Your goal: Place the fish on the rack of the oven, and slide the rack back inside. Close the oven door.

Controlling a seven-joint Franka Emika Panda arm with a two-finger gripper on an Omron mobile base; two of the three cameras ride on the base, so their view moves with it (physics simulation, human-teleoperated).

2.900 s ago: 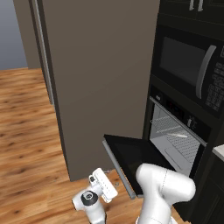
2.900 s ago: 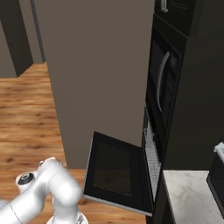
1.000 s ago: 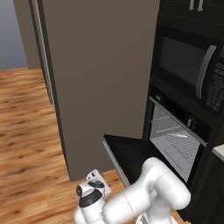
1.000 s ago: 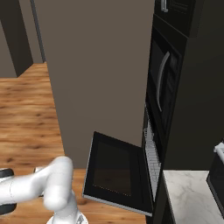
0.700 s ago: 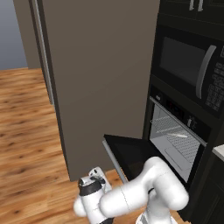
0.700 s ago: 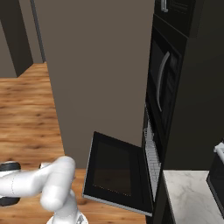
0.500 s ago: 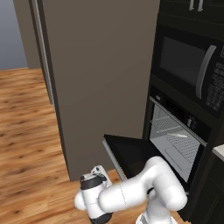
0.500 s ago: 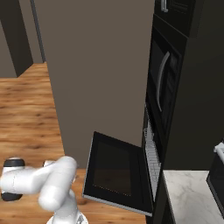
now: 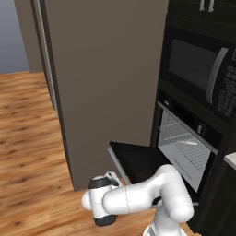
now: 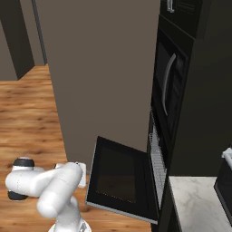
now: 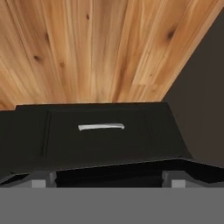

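wood floor [image 9: 32, 138] lies bare beside oven door [image 10: 120, 179].

I'm looking into a rendered home kitchen. On the right stands a tall black appliance column: a microwave [image 9: 199, 73] with a curved handle and keypad sits above a built-in wall oven [image 9: 184, 147], whose door [image 10: 120, 177] hangs open and flat over the floor. Left of that rises a tall, plain grey-brown cabinet panel [image 9: 106, 78]. Warm wood plank flooring [image 9: 27, 133] runs to the left, and a marble-look counter [image 10: 195, 204] shows at near right.
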